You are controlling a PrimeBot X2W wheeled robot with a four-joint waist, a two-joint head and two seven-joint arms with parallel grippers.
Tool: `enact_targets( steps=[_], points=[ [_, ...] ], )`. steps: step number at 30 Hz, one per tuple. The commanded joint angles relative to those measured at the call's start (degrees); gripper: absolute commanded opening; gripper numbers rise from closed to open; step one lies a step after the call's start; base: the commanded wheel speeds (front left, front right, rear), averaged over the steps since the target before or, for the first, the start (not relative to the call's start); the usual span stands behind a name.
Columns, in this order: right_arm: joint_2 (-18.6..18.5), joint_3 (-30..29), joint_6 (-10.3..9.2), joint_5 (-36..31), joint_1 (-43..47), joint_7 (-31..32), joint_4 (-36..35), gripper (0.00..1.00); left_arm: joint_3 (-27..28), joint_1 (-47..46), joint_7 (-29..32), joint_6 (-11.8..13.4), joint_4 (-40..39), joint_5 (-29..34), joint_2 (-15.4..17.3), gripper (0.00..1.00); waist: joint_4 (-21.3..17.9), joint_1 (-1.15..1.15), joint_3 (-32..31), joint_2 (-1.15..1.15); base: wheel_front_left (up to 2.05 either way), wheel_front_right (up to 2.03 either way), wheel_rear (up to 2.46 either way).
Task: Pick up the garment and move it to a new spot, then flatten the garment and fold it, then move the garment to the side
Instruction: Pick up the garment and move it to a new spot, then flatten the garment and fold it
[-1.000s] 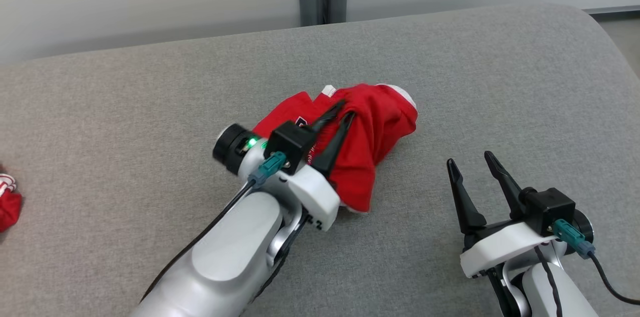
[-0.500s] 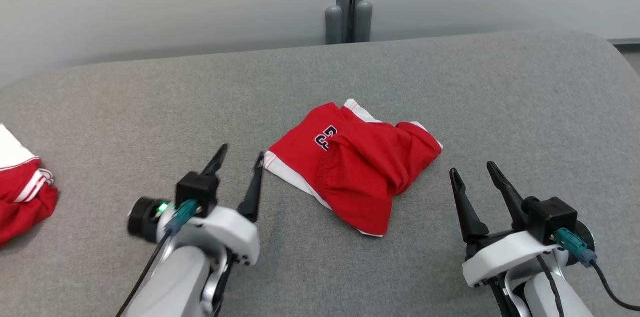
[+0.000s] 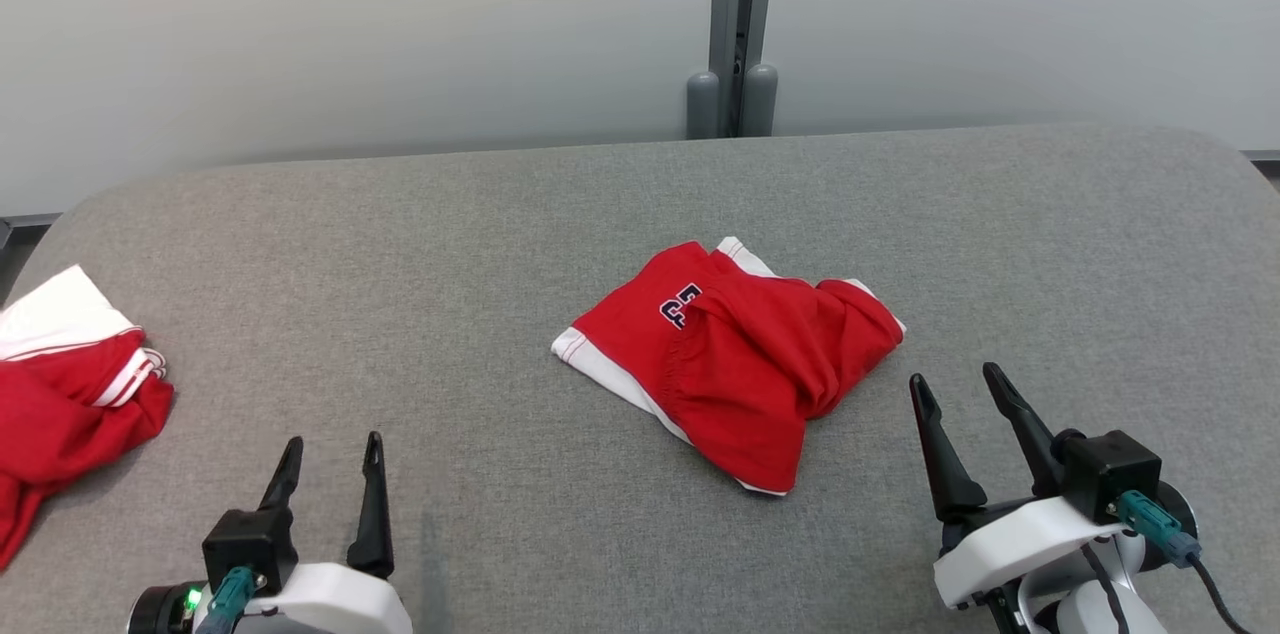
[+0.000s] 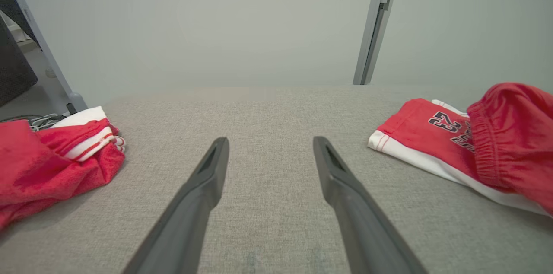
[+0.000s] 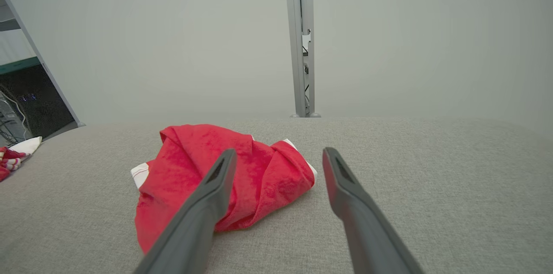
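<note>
Red shorts [image 3: 735, 354] with white trim and a dark number print lie crumpled in the middle of the grey padded table [image 3: 640, 204]. They show at the right of the left wrist view as the shorts [image 4: 471, 144] and left of centre in the right wrist view as the shorts [image 5: 224, 174]. My left gripper [image 3: 332, 452] stands open at the lower left, well apart from them, nothing between its fingers [image 4: 203, 179]. At the lower right my right gripper [image 3: 960, 384] is open just beside the garment's right edge.
A second red and white garment [image 3: 65, 384] lies bunched at the table's left edge, also the garment [image 4: 52, 153] in the left wrist view. A grey post [image 3: 735, 24] rises behind the far edge against a pale wall.
My left gripper has let go of the shorts and drawn back to the lower left, now open. The shorts lie on the table. The head camera has tilted, shifting the whole picture.
</note>
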Motion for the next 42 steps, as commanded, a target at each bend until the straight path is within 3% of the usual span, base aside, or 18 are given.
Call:
enact_targets(
  steps=[1, 11, 20, 27, 33, 42],
  points=[
    [-0.30, -0.01, -0.02, 0.24, 0.47, -0.03, -0.17, 1.00, 1.22, 1.10, -0.11, -0.25, -0.84, 0.81, -0.10, 1.00, 0.09, 0.00, -0.22, 0.00, 0.00, 0.00, 0.00],
    [-0.28, 0.62, -0.02, 0.60, 1.53, -0.03, 0.06, 1.00, 8.70, 8.43, -0.11, -2.11, -4.47, 5.13, -2.60, 1.00, -0.39, 0.00, -1.05, 0.00, 0.00, 0.00, 0.00],
    [-0.29, 0.50, -0.02, 0.11, 1.35, -0.03, 0.31, 1.00, 10.70, 8.61, -0.11, -3.74, -3.97, 6.89, -3.80, 1.00, -0.08, 0.00, -0.47, 0.00, 0.00, 0.00, 0.00],
    [-0.30, 3.27, -0.02, -0.63, -0.79, -0.03, 0.46, 1.00, 10.21, 7.25, -0.12, -4.53, -3.39, 6.95, -4.03, 1.00, 1.79, 0.00, 0.89, 0.00, 0.00, 0.00, 0.00],
    [-0.73, 7.45, -0.01, -1.11, -6.02, -0.03, 2.26, 1.00, 6.96, 5.49, -0.11, -4.42, -2.58, 4.90, -4.05, 1.00, 5.79, 0.00, 3.31, 0.00, 0.00, 0.00, 0.00],
    [-2.50, 9.82, -0.02, -4.26, -17.69, -0.02, 14.13, 1.00, 2.67, 3.62, -0.11, -3.02, -1.87, 1.93, -4.07, 1.00, 12.07, 0.00, 7.08, 0.00, 0.00, 0.00, 0.00]
  ],
)
